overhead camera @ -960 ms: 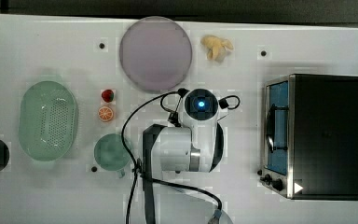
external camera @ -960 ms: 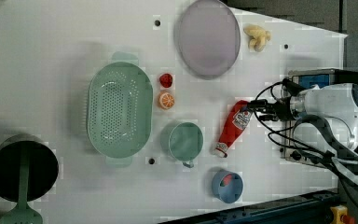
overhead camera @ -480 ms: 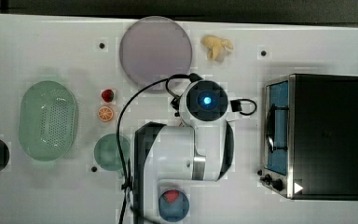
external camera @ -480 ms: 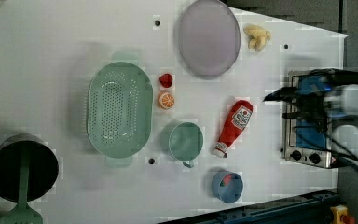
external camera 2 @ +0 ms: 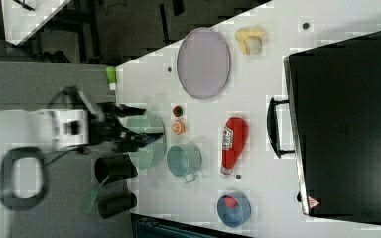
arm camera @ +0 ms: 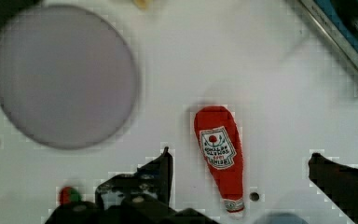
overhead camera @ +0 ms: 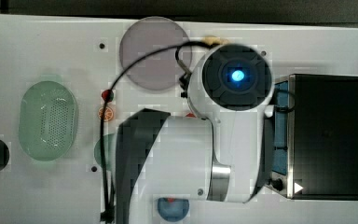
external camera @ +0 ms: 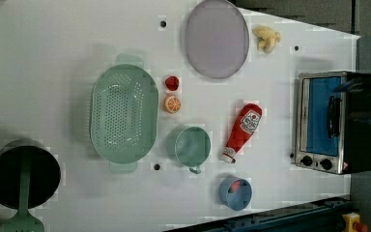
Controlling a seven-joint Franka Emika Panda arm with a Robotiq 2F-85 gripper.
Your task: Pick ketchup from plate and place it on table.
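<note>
ketchup (external camera: pixel 242 131) flat on the white table (external camera: pixel 53 63), off the lilac plate (external camera: pixel 216 38), apart from its rim. open tabletop around the bottle; green cup (external camera: pixel 191 146) near on the left view's left, toaster oven (external camera: pixel 328 121) on the left view's right. gripper (arm camera: pixel 237 172) spread wide, empty, above the bottle in the wrist view, not touching.

White arm (overhead camera: pixel 186 158) with dark grey panels, round black cap with blue light, black cable (overhead camera: pixel 121 84), seemingly black fingers (arm camera: pixel 158 172)

top view: arm hides ketchup — cup (overhead camera: pixel 99 150) | blue bowl (overhead camera: pixel 172 209) half-hidden
</note>
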